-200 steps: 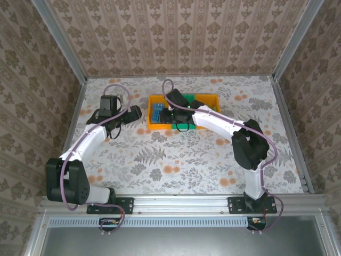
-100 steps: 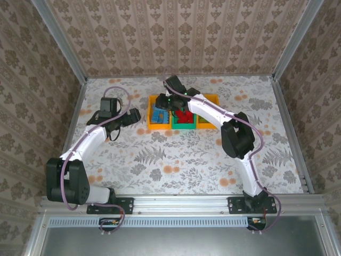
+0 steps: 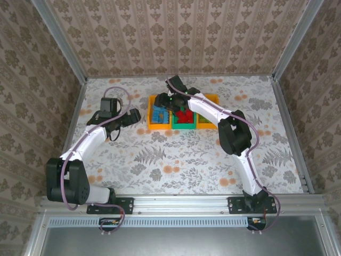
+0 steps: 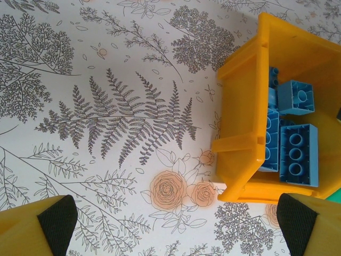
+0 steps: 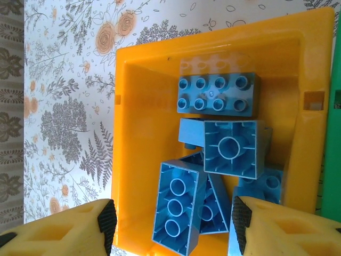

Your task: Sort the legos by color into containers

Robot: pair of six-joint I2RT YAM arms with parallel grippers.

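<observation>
Right tool (image 5: 173,228): spread, empty; beneath it, orange-yellow plastic bin (image 5: 141,133) of blue studded bricks (image 5: 218,93). Risk: lowering could snag rim, spilling them.

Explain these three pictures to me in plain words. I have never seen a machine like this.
You see two robot arms bolted to a table's near edge, the left arm and the right arm, each ending in a two-finger hand. The wide picture comes from a camera overhead; the other two from cameras on the wrists, looking past the yellow fingers. On the flowered tablecloth stand, in a row, an orange bin of blue bricks, a green bin of red bricks, and a second orange bin. The left hand hangs open over the cloth beside the first bin. The right hand is above that bin, fingers apart, gripping nothing.
</observation>
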